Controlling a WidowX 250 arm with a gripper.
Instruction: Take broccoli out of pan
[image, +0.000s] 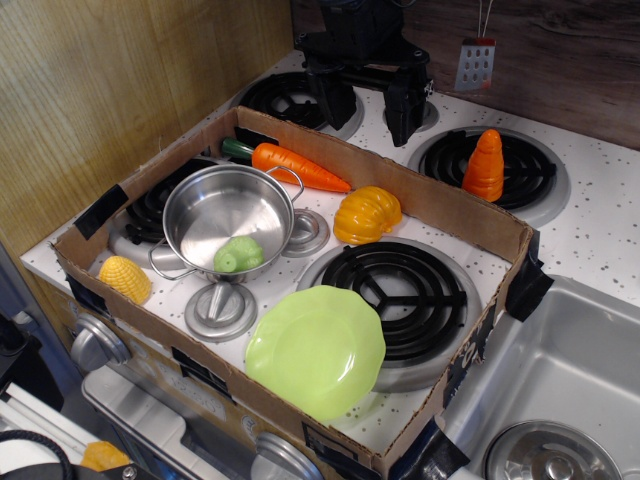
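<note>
The pan (215, 205), a shiny steel pot with two wire loop handles, stands on the toy stove inside a low cardboard wall, left of middle. The broccoli (238, 254), small and pale green, lies inside the pan against its near right wall. My gripper (368, 102) is black and hangs at the back of the stove, well beyond and to the right of the pan. Its two fingers stand apart and hold nothing.
A carrot (297, 165) lies behind the pan, an orange squash (367, 214) to its right, a corn cob (125, 278) at front left. A lime-green plate (316, 350) sits in front. An orange cone toy (485, 166) stands on the back right burner. A sink (560, 400) lies right.
</note>
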